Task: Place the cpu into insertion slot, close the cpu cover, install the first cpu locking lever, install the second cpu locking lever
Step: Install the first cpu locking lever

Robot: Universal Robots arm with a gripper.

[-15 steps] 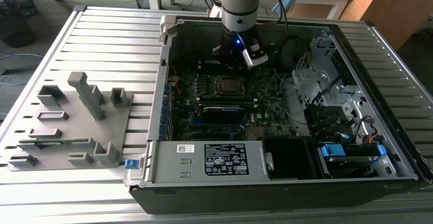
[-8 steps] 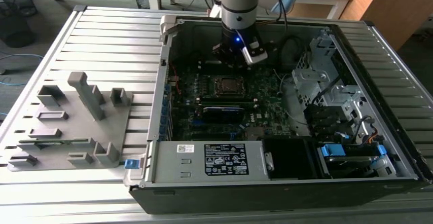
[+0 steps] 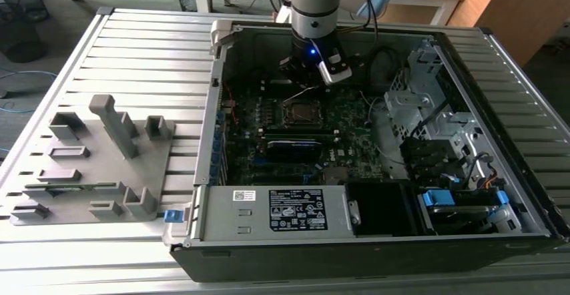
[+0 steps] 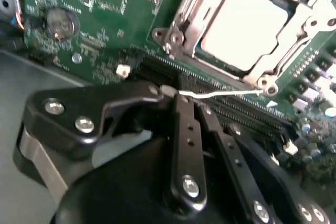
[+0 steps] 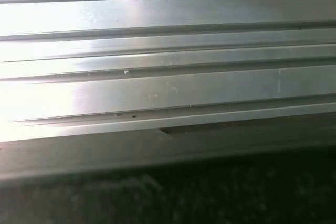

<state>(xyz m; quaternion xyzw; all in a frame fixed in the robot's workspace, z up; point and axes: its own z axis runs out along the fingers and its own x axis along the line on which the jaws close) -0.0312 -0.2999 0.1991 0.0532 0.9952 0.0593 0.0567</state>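
Observation:
The cpu [image 4: 247, 24] lies flat in the insertion slot [image 3: 303, 113] on the green motherboard, its silver-grey top showing. The cpu cover [image 4: 185, 18] is down over it, its metal frame ringing the chip. A thin wire locking lever [image 4: 226, 95] runs along the socket's edge and, in the exterior view, the locking lever [image 3: 298, 95] rises at a slant from the socket. My gripper [image 4: 190, 102] has its black fingers [image 4: 184, 124] shut on the lever's free end. In the exterior view the gripper [image 3: 314, 80] hangs just beyond the socket, inside the open computer case.
A labelled power supply box [image 3: 285, 209] fills the case's near side. A black card module [image 3: 294, 149] sits near the socket, and drive bays and cables [image 3: 428, 115] crowd the exterior view's right. A grey fixture rack [image 3: 98, 168] stands on the ribbed metal table [image 5: 168, 82].

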